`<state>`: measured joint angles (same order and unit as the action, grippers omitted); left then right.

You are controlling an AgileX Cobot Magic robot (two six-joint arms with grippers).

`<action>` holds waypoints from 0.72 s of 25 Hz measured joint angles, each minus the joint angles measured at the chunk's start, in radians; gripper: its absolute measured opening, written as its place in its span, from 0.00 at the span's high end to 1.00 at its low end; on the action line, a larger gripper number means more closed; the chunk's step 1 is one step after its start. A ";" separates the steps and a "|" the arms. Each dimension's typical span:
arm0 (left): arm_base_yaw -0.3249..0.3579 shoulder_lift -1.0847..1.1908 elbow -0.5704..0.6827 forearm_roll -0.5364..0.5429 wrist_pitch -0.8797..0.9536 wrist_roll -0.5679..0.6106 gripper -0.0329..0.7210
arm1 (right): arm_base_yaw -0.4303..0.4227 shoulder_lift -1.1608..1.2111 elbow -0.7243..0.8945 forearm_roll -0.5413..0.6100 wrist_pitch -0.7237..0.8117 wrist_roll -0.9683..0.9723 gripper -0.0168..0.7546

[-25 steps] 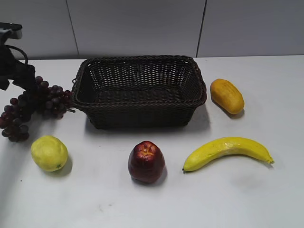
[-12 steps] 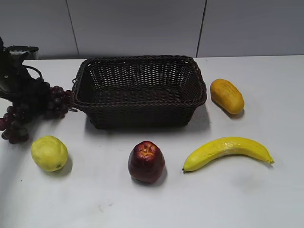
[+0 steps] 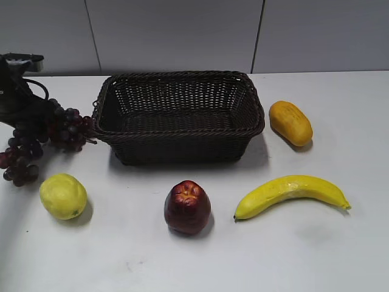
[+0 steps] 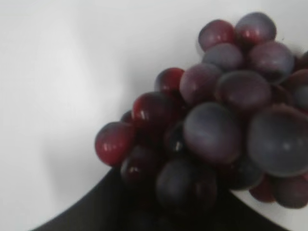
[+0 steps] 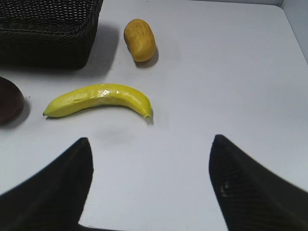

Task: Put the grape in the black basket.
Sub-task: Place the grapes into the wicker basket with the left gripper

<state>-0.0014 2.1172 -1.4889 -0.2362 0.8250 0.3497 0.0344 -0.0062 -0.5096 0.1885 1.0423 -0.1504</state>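
Observation:
The grape (image 3: 68, 128), a long bunch of dark purple-red grapes, lies at the far left of the white table, its right end almost touching the black basket (image 3: 182, 135). The woven basket stands at the middle back and holds nothing that I can see. My left gripper (image 3: 27, 118) is down on the middle of the bunch and shut on it. In the left wrist view the grape (image 4: 216, 120) fills the right and lower middle of the frame, with the dark jaws (image 4: 163, 204) at its lower end. My right gripper (image 5: 151, 163) is open and empty above bare table, out of the exterior view.
A yellow-green fruit (image 3: 62, 196) sits in front of the bunch. A dark red apple (image 3: 187, 207) sits in front of the basket. A banana (image 3: 290, 193) and an orange-yellow fruit (image 3: 290, 123) lie to the right; the right wrist view shows the banana (image 5: 96, 98).
My left arm has swung right and down onto the bunch, then back a little. The bunch has shifted slightly, its lower left end drooping a bit further. The other fruits have not moved.

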 joint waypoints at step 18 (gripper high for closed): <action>-0.175 -0.418 -0.271 0.001 0.061 -0.008 0.66 | 0.000 0.000 0.000 0.000 0.000 0.000 0.24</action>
<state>-0.1768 1.6993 -1.7601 -0.2351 0.8861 0.3417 0.0344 -0.0062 -0.5096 0.1885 1.0423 -0.1504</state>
